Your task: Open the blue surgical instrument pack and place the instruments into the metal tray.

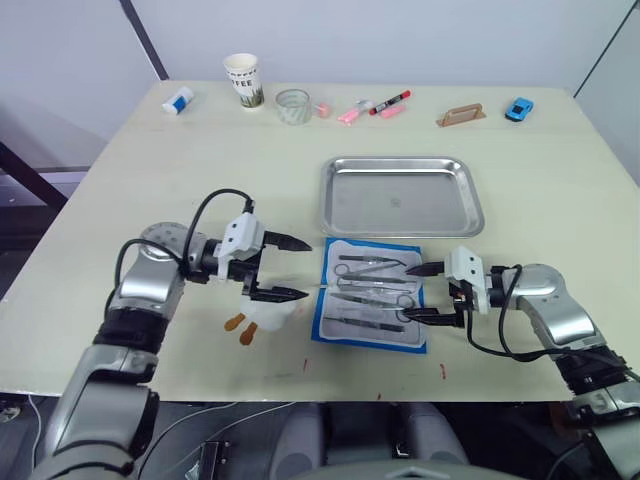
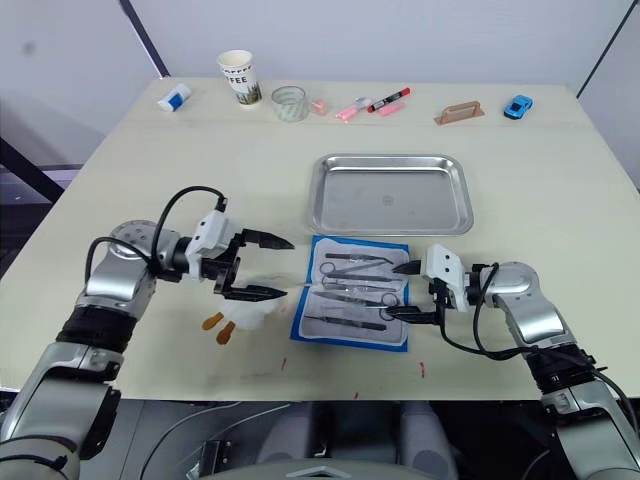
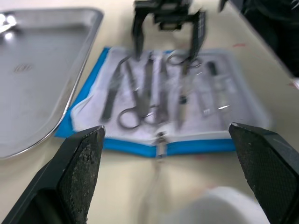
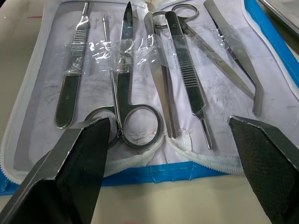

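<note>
Right wrist view, instruments (image 4: 140, 88) between wide-open, empty right end effector (image 4: 168, 135) fingers.

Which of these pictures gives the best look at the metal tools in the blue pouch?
The right wrist view: the instruments lie close up, each one distinct under clear straps in the open pack. The left wrist view shows them farther off and blurred. The two eye views show them small, from above, beside the tray.

Paper cup (image 1: 243, 78), glass (image 1: 293, 106), markers (image 1: 374, 107)
</note>
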